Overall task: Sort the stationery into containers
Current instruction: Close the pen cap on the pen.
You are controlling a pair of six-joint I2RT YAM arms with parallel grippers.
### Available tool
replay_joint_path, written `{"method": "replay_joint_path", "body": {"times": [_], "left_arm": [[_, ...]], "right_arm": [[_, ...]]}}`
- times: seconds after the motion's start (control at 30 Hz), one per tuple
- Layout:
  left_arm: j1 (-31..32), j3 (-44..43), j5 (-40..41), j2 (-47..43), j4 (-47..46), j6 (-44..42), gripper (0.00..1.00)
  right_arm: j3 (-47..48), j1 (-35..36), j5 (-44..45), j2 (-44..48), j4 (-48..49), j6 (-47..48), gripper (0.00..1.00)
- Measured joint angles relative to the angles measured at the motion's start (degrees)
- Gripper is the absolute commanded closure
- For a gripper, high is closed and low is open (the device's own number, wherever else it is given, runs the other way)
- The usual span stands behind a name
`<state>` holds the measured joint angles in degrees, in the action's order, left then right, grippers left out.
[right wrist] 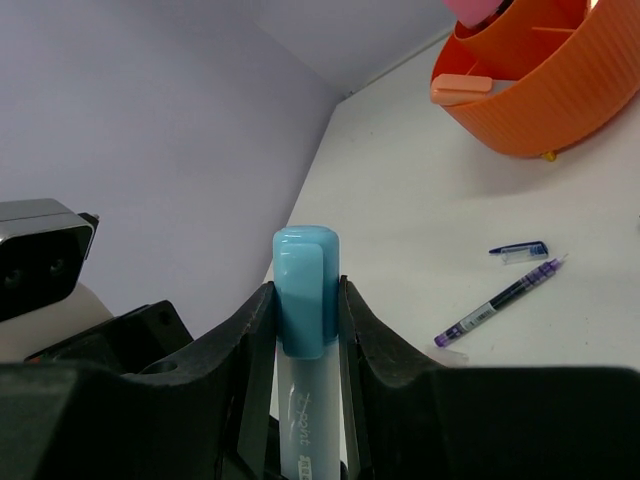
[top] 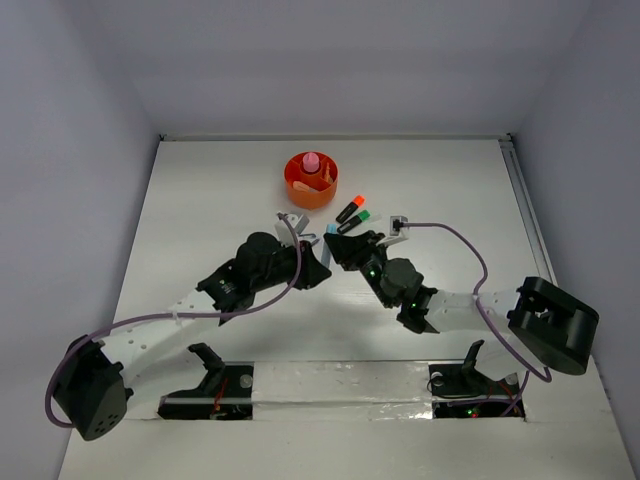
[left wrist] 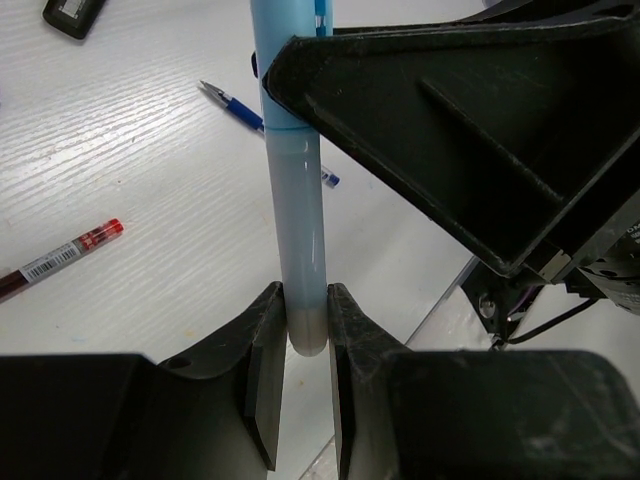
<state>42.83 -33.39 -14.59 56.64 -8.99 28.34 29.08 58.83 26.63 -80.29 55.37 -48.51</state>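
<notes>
A light-blue marker [top: 329, 231] is held off the table between both grippers at mid-table. My left gripper [left wrist: 305, 300] is shut on the marker's [left wrist: 298, 200] pale butt end. My right gripper [right wrist: 303, 292] is shut on the blue cap [right wrist: 302, 270]. The orange cup [top: 312, 180] stands farther back, with a pink bottle [top: 311, 160] in it and a peach eraser [right wrist: 461, 88] on its rim. An orange-tipped marker [top: 349, 208] and a green-tipped marker [top: 355, 221] lie just right of the cup. A blue pen [left wrist: 235, 105], a red pen [left wrist: 60, 258] and a purple pen [right wrist: 500, 300] lie on the table.
A loose blue pen cap [right wrist: 520, 250] lies near the purple pen. The right arm's black body [left wrist: 480, 130] fills the upper right of the left wrist view. White walls close in the tabletop [top: 220, 200] on three sides.
</notes>
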Motion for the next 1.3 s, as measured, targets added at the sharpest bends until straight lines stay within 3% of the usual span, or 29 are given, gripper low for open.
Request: {"method": "replay_joint_path", "body": {"times": [0.3,0.57,0.7,0.8,0.87,1.0,1.17,1.3], "left_arm": [[0.33,-3.78,-0.39,5.25,1.22,0.26,1.00],[1.07,-1.86,2.54,4.13,-1.07,-0.98,1.00],[1.09,0.83,2.60,0.31,-4.11,-2.32,1.00],[1.09,3.98,2.54,-3.82,-8.98,-2.60,1.00],[1.09,6.23,2.36,-6.36,-13.09,-2.56,1.00],[-1.53,8.50,11.10,-10.45,-24.00,-1.05,1.00],[-2.01,10.05,14.88,-12.57,-32.24,0.72,1.00],[-2.03,10.64,14.69,-11.91,-33.57,1.55,1.00]], "right_arm": [[-0.04,0.13,2.69,-0.55,0.57,0.00,1.00],[-0.02,0.44,2.75,0.13,-0.50,-2.05,1.00],[0.20,1.29,3.21,5.51,-5.99,-2.38,0.77],[0.66,1.99,3.08,11.69,-11.85,-1.73,0.65],[1.07,2.12,1.73,16.09,-16.02,-1.07,0.60],[2.60,5.11,-7.10,23.52,-29.14,1.14,0.47],[7.72,6.45,-13.68,25.03,-40.09,4.57,0.35],[10.64,5.97,-16.02,24.98,-44.54,7.54,0.21]]}}
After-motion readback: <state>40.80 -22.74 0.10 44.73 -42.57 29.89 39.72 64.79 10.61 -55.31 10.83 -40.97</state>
